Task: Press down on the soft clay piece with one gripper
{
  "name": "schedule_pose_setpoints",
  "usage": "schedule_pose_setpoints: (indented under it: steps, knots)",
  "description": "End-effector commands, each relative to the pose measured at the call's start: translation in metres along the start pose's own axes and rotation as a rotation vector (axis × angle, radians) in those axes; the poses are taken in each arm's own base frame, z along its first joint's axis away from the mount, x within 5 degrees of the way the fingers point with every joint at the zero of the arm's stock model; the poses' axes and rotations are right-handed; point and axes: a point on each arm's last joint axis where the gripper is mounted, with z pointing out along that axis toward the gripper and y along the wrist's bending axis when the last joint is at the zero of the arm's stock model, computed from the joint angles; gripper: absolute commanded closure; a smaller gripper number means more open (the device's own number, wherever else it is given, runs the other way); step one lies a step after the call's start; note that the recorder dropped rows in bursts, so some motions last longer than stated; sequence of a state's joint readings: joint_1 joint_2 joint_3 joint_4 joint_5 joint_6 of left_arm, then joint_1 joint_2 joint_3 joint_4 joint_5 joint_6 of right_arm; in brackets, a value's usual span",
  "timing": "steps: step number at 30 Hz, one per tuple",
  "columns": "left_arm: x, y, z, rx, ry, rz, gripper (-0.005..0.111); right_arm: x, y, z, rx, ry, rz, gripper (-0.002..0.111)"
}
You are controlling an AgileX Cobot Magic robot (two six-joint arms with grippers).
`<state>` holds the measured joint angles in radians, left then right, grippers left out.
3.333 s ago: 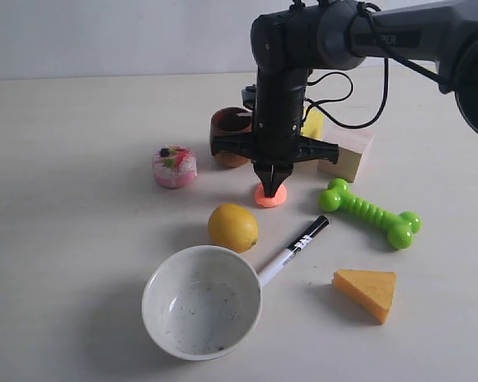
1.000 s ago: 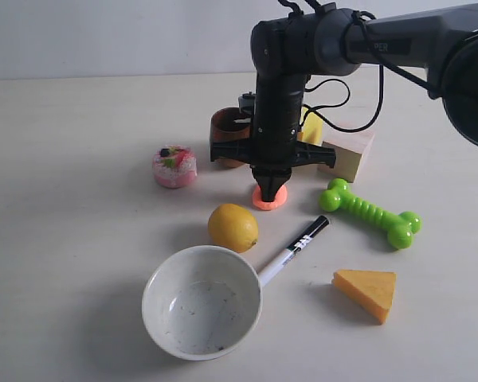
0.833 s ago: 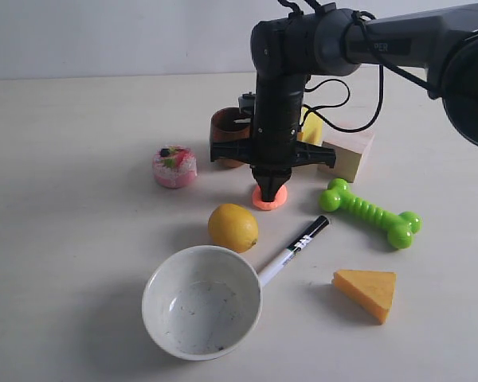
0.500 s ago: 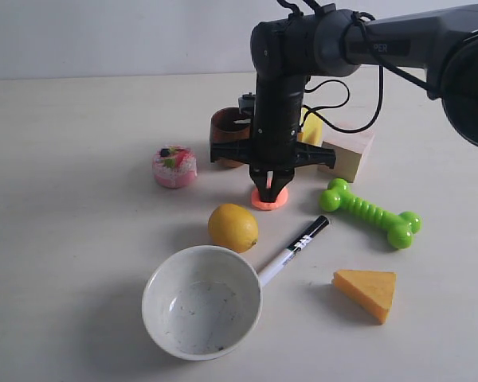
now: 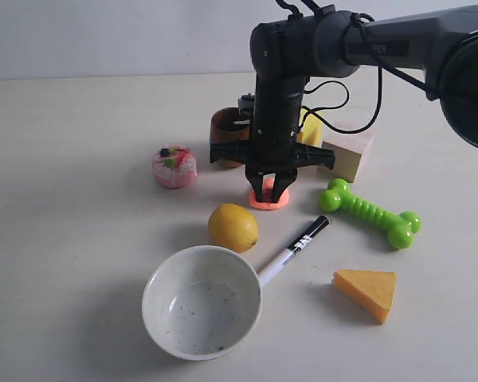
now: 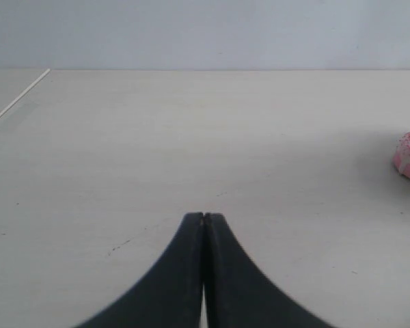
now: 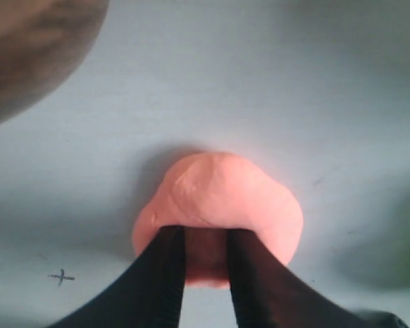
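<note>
The soft clay piece is a flattened salmon-orange disc on the pale table, behind the lemon. My right gripper points straight down at it, open by a narrow gap, one fingertip at each side of its middle. In the right wrist view the clay shows a darker dent between the two black fingers of the right gripper. Whether the tips still touch the clay I cannot tell. My left gripper is shut on nothing above bare table, out of the exterior view.
Around the clay lie a yellow lemon, a white bowl, a marker, a green bone toy, a cheese wedge, a pink cake toy, a brown cup and a wooden block.
My right gripper, shut with its tip on the clay a second ago, has moved down slightly and parted its fingers. The clay stays in place.
</note>
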<state>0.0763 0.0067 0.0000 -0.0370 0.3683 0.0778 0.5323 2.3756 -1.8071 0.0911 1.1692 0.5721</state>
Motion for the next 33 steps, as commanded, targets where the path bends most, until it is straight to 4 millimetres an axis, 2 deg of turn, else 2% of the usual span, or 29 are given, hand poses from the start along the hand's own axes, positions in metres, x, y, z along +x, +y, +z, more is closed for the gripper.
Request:
schedule_pose_setpoints:
  steps: [1,17,33]
  knots:
    - [-0.001,0.0,0.0,0.005,-0.015,-0.002,0.107,-0.002,-0.001,0.019,0.028,0.008,-0.01,0.079]
    - [-0.001,0.0,0.0,0.005,-0.015,-0.002,0.107,-0.003,0.0,0.013,0.025,-0.001,-0.016,0.079]
    - [-0.001,0.0,0.0,0.005,-0.015,-0.002,0.107,-0.004,0.001,-0.011,0.0,-0.069,-0.033,0.08]
